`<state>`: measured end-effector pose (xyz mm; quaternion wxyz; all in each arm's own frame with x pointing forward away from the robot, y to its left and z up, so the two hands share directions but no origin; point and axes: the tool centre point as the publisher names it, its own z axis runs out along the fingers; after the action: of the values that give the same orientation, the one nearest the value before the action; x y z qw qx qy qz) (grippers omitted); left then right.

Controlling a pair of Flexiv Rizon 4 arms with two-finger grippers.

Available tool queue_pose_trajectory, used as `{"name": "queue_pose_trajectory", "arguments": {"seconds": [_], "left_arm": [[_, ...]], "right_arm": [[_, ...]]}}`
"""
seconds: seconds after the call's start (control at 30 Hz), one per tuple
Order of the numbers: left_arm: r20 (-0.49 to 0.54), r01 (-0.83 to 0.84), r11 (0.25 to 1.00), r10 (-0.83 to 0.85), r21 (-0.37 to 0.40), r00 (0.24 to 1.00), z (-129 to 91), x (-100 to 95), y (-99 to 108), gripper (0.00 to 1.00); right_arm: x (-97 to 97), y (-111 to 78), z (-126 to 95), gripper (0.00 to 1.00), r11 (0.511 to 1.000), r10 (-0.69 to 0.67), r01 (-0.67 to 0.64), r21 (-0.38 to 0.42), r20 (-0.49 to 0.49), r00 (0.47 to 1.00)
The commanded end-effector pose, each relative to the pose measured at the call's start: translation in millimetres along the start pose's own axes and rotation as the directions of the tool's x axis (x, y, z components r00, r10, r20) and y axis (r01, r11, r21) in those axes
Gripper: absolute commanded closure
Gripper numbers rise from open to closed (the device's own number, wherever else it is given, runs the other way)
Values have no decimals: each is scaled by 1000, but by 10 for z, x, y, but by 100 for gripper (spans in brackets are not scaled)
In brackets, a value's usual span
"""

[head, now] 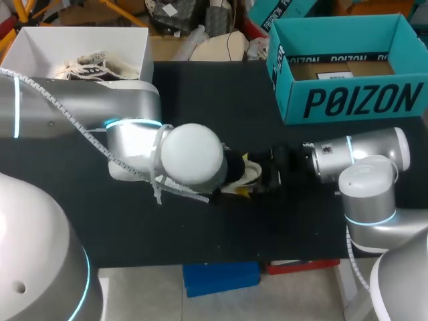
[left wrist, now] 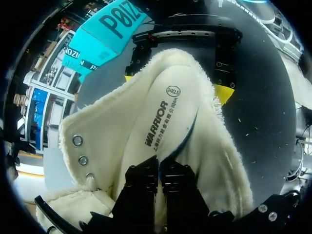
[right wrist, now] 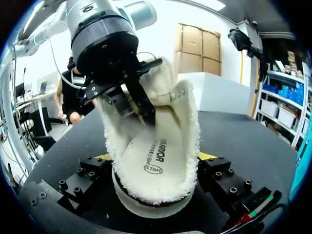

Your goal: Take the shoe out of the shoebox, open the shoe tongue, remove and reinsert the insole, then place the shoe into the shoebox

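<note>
The fleece-lined shoe (right wrist: 191,122) stood out of the teal shoebox (head: 348,100), near the middle of the black table (head: 200,87), while the box sat open at the table's far right corner. The right gripper (right wrist: 155,163), reaching in level from the right edge, was clamped across the shoe low by its sole, one yellow-tipped finger pressed to each side. The left arm bent steeply down over the shoe from above. The left gripper (left wrist: 160,168) was pinched tight on one side edge of the insole (left wrist: 163,114), whose printed face showed inside the opening.

The shoe looked light and soft, its woolly upper flopping open and likely to buckle under a squeeze. The firmer sole seemed the safer place to hold it. The insole appeared thin and bendable, apt to fold or snag on the lining, so a grip at its edge and a pull along its length seemed wisest.
</note>
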<state>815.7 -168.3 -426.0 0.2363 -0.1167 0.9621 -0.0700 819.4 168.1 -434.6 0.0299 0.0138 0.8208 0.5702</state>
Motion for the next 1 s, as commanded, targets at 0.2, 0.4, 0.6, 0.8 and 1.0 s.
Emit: {"name": "queue_pose_trajectory", "arguments": {"seconds": [0.2,0.4,0.6,0.8,1.0], "left_arm": [[-276,18,999,-4,46,961,405,-207,-85,100],[-331,55,993,-17,106,944,147,-274,-149,100],[-359,65,985,-3,160,933,-60,-291,-202,100],[-362,56,979,19,195,932,-175,-305,-231,100],[-387,27,968,73,249,919,-249,-248,-299,100]], "right_arm": [[13,-10,-18,100,1000,0,0,0,0,1000],[13,-10,-18,100,1000,0,0,0,0,1000],[13,-10,-18,100,1000,0,0,0,0,1000],[13,-10,-18,100,1000,0,0,0,0,1000],[13,-10,-18,100,1000,0,0,0,0,1000]]}}
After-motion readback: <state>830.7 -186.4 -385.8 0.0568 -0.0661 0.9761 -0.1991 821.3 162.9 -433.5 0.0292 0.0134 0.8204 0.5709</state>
